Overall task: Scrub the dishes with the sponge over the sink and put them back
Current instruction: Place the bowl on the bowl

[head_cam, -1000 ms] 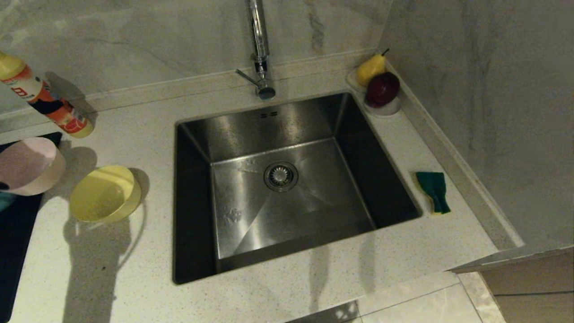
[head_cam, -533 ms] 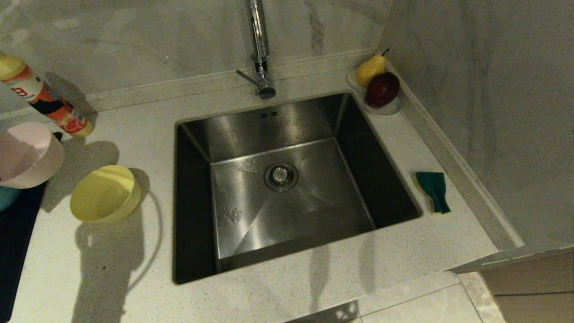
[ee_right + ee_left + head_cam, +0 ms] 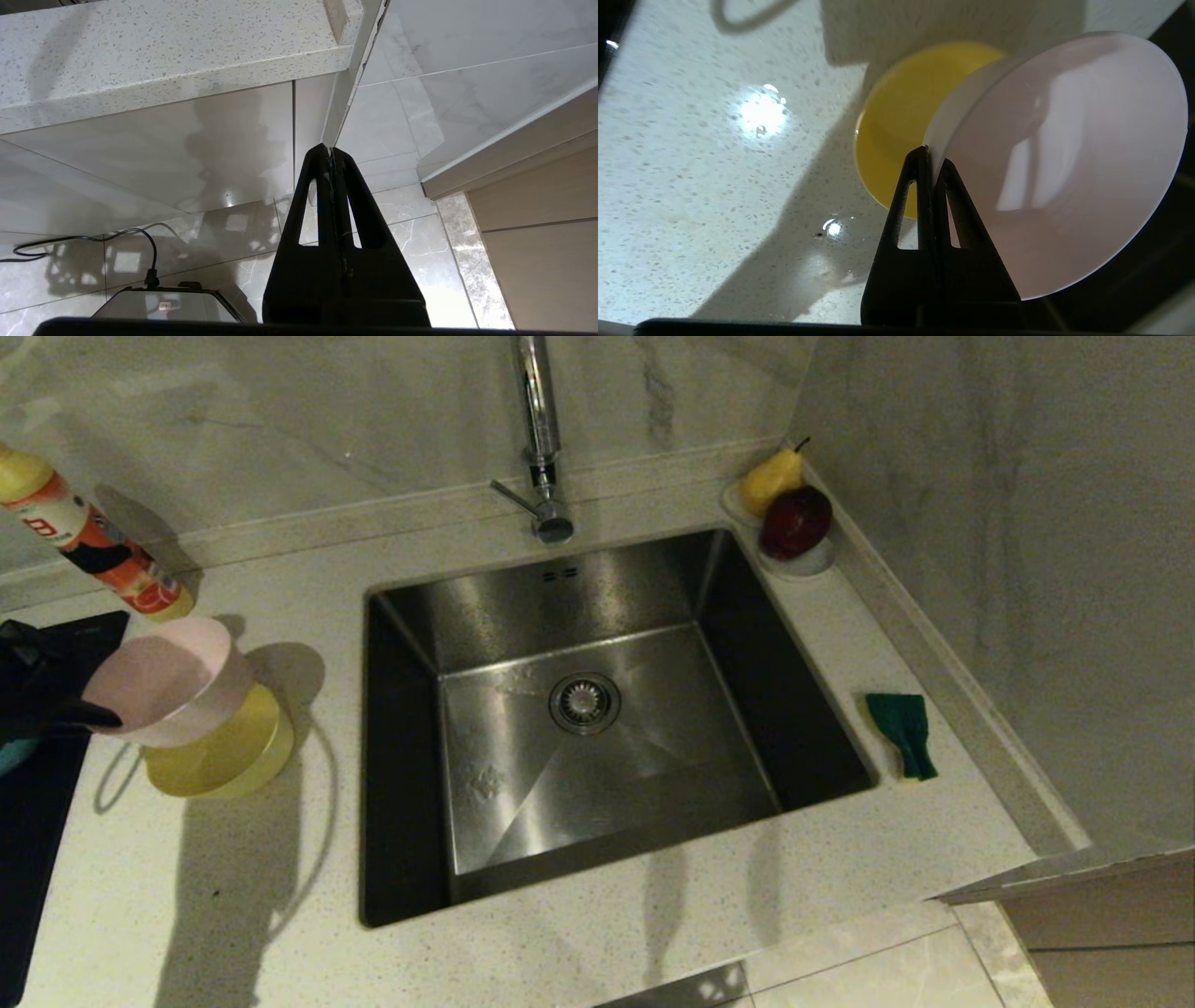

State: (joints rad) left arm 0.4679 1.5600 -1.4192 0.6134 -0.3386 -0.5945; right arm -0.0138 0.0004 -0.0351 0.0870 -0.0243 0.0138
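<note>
My left gripper (image 3: 101, 713) (image 3: 931, 155) is shut on the rim of the pale pink bowl (image 3: 173, 677) (image 3: 1064, 163), holding it tilted just above the yellow bowl (image 3: 238, 756) (image 3: 896, 116), which sits on the counter left of the sink (image 3: 523, 775). Whether the two bowls touch I cannot tell. A sliver of the light blue bowl (image 3: 7, 753) shows at the far left edge. The sponge (image 3: 904, 733) lies green face up on the counter right of the sink. My right gripper (image 3: 331, 150) hangs shut and empty below the counter edge, out of the head view.
A tall chrome tap (image 3: 541, 439) rises behind the sink. A detergent bottle (image 3: 93, 546) stands at the back left. A white dish (image 3: 803, 560) with a pear and an apple sits in the back right corner. A black mat (image 3: 37, 821) covers the far left.
The pink bowl has travelled right, from beside the black mat to right over the yellow bowl. The left gripper's dark fingers have come into the head view.
</note>
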